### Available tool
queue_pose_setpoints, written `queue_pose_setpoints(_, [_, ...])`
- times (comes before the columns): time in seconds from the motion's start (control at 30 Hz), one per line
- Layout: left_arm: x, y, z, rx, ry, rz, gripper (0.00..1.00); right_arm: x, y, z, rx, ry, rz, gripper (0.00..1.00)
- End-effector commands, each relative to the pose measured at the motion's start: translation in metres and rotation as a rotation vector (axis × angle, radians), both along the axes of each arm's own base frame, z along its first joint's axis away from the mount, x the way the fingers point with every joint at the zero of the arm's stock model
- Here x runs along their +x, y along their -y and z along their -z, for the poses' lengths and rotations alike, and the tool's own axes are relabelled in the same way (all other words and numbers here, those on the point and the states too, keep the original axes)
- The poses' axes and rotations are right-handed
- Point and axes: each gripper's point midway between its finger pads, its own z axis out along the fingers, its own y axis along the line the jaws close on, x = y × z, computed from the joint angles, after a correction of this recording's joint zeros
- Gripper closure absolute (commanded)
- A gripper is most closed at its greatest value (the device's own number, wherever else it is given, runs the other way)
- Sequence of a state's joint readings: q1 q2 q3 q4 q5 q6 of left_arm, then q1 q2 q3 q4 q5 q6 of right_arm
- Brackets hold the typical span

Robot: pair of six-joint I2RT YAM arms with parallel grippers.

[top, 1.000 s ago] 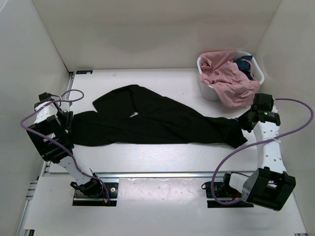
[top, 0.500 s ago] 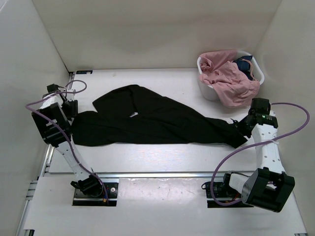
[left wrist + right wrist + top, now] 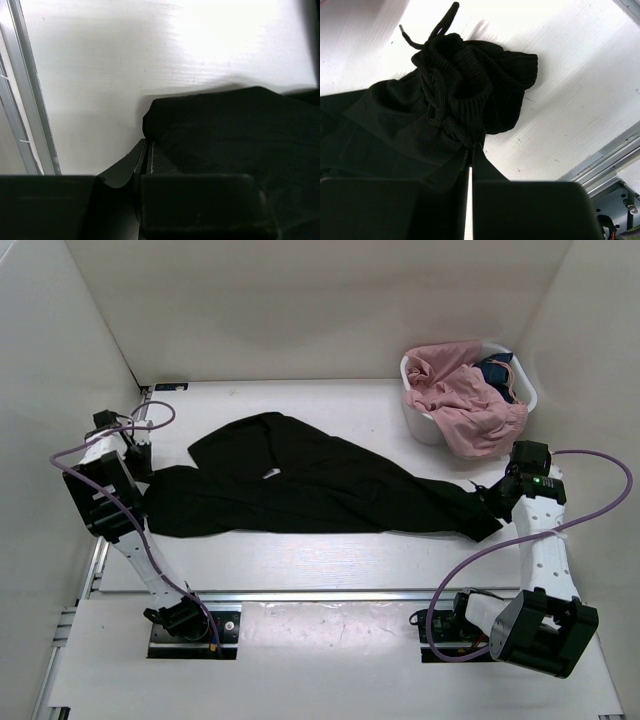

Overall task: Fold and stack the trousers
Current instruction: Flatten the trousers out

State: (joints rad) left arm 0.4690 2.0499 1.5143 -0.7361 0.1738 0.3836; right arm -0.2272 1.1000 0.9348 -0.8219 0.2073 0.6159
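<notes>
Trousers (image 3: 300,485), plain black, lie spread across the white surface (image 3: 330,560), stretched from the left arm to the right one, with a small patch of the surface showing through near the middle. The left gripper (image 3: 148,150) sits at the leg end, its jaws closed to a thin slit on the hem corner. The right gripper (image 3: 471,150) has its jaws clamped on the bunched, ribbed waistband, and the drawstring (image 3: 432,30) trails loose beyond it. At the far right a white basket (image 3: 421,426) holds a pink garment (image 3: 465,405), which spills over its rim, and a dark blue garment (image 3: 497,370).
</notes>
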Motion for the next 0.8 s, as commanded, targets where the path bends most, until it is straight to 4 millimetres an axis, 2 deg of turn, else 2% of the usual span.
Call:
queue_pose_setpoints(0.0, [0.002, 0.003, -0.031, 0.009, 0.075, 0.009, 0.85, -0.004, 0.003, -0.005, -0.025, -0.002, -0.011, 1.00])
queue_pose_setpoints(0.2, [-0.001, -0.007, -0.064, 0.093, 0.116, 0.008, 0.85, -0.004, 0.003, -0.005, -0.025, -0.002, -0.011, 1.00])
queue_pose_setpoints(0.33, [0.015, -0.013, -0.110, 0.143, 0.211, 0.033, 0.85, 0.015, 0.008, -0.021, -0.029, 0.045, -0.006, 1.00])
queue_pose_setpoints(0.37, [0.019, -0.014, -0.128, 0.156, 0.244, 0.045, 0.85, 0.022, 0.010, -0.029, -0.032, 0.059, -0.006, 1.00])
queue_pose_setpoints(0.4, [0.027, -0.018, -0.158, 0.180, 0.289, 0.045, 0.85, 0.037, 0.011, -0.048, -0.028, 0.091, -0.013, 1.00])
queue_pose_setpoints(0.47, [0.033, -0.017, -0.194, 0.201, 0.346, 0.078, 0.85, 0.049, 0.017, -0.072, -0.037, 0.124, -0.004, 1.00])
queue_pose_setpoints(0.5, [0.034, -0.025, -0.222, 0.238, 0.393, 0.076, 0.85, 0.054, 0.018, -0.081, -0.039, 0.132, -0.004, 1.00])
queue_pose_setpoints(0.53, [0.027, -0.022, -0.232, 0.246, 0.394, 0.087, 0.85, 0.056, 0.021, -0.105, -0.042, 0.171, 0.004, 1.00])
queue_pose_setpoints(0.57, [0.020, -0.031, -0.239, 0.279, 0.395, 0.082, 0.85, 0.054, 0.027, -0.112, -0.036, 0.183, 0.022, 1.00])
queue_pose_setpoints(0.6, [0.005, -0.041, -0.246, 0.309, 0.388, 0.057, 0.85, 0.052, 0.031, -0.116, -0.038, 0.184, 0.039, 1.00])
queue_pose_setpoints(0.67, [-0.013, -0.053, -0.241, 0.350, 0.347, 0.042, 0.85, 0.036, 0.036, -0.121, -0.027, 0.187, 0.063, 1.00])
queue_pose_setpoints(0.7, [-0.032, -0.064, -0.220, 0.366, 0.270, 0.033, 0.85, 0.030, 0.036, -0.115, -0.012, 0.173, 0.069, 1.00])
queue_pose_setpoints(0.73, [-0.045, -0.065, -0.217, 0.379, 0.248, 0.031, 0.85, 0.018, 0.033, -0.099, 0.008, 0.126, 0.067, 1.00])
queue_pose_setpoints(0.77, [-0.057, -0.067, -0.206, 0.378, 0.213, 0.029, 0.85, 0.011, 0.030, -0.095, 0.009, 0.126, 0.067, 1.00])
